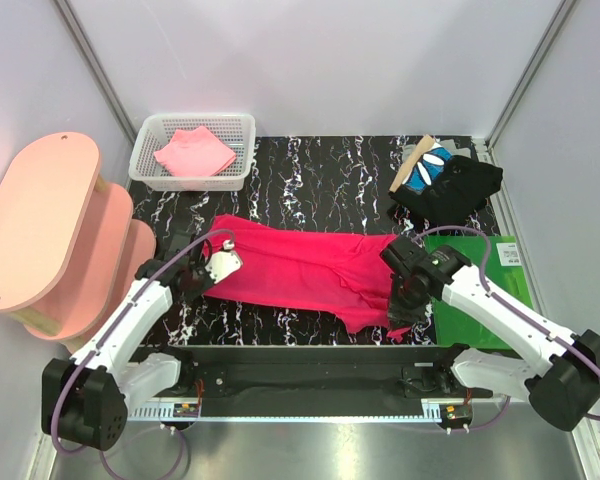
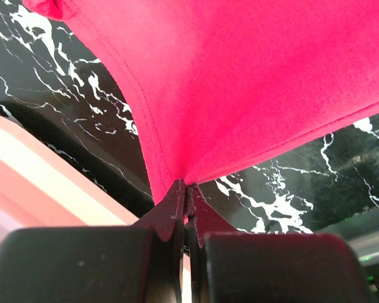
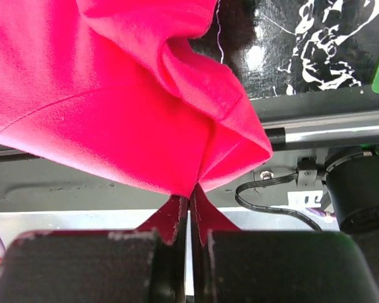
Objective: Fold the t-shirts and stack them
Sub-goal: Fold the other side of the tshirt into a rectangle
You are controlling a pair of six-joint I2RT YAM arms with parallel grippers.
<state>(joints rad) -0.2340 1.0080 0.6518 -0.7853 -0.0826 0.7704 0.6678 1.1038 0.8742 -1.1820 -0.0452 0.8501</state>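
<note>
the crimson t-shirt lies spread left to right across the middle of the black marbled surface, with its near-right part bunched into loose folds. the left hand has its fingers pressed together on a hemmed edge at the shirt's left end, and the cloth fans out taut from that pinch. the right hand pinches the near-right corner the same way, cloth draping in folds from its tips. grips at opposite ends likely serve to tension the shirt so it can be straightened and folded evenly; no fold looks made yet. at the far right a black crumpled shirt, with a blue white-marked one against it, lies in a loose heap, well apart from the working area. a lighter pink shirt sits in the white basket at the far left. the green mat lies partly under the right arm.
</note>
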